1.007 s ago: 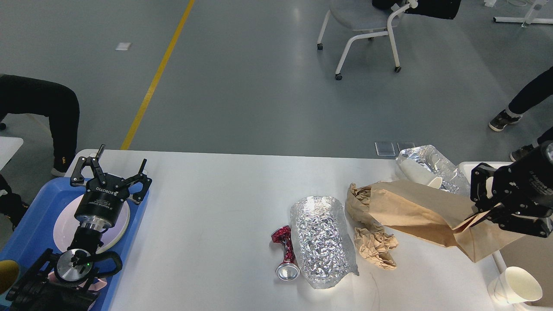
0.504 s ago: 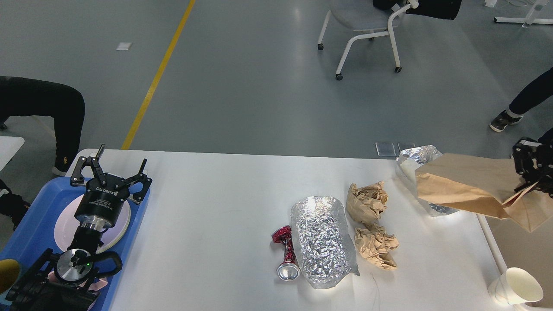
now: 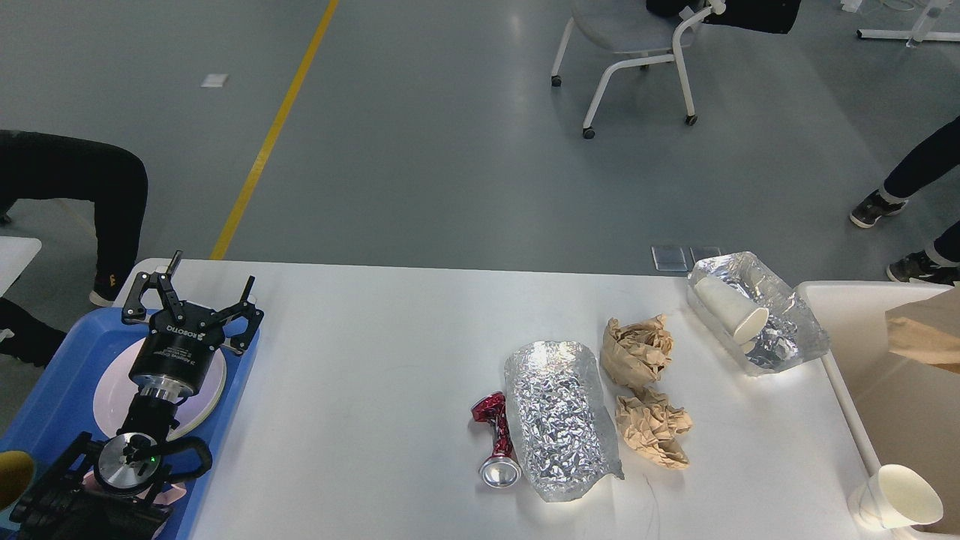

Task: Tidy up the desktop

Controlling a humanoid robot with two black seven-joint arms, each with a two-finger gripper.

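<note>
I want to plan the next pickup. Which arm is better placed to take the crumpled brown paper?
Probably the right. The crumpled brown paper lies on the desktop's right half, near the beige bin. The left claw hangs open far away over the blue tray; the right claw is out of view.

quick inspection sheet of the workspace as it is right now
surface: white desktop, left half bare
job's things: crushed red can, foil sheet, two crumpled brown paper wads, foil tray holding a tipped paper cup
clutter: brown bag over beige bin; upright paper cup; plate on blue tray
grippers: left gripper open over tray; right not in view
cables: nothing seen
surroundings: chair, people's legs
</note>
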